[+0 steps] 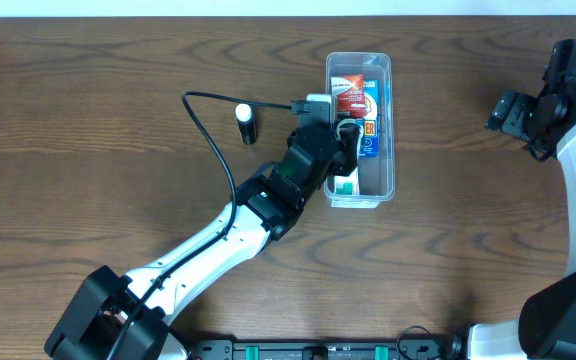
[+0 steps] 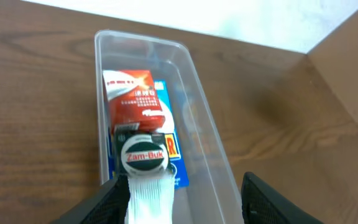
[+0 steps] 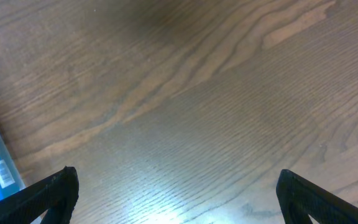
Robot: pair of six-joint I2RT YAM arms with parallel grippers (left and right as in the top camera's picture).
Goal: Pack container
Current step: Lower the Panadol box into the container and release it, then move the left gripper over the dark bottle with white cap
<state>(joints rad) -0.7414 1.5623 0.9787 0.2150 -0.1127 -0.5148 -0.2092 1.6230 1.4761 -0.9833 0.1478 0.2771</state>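
- Overhead view: the container (image 1: 384,150) sits on the worktop (image 1: 88,120), holding a red box (image 2: 132,99) and a Zam-Buk box (image 2: 145,180) (round logo facing the left wrist camera).
- Left end effector (image 2: 180,186) hovers over it, fingers spread.
- Right end effector (image 3: 178,180) is spread wide, well apart from the container.

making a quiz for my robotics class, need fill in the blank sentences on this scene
The dark box with a round logo in the container reads ____.
The small black tube with a white cap lies ____ the container.
The left gripper and right gripper both stand ____.
Missing words: Zam-Buk; outside; open.
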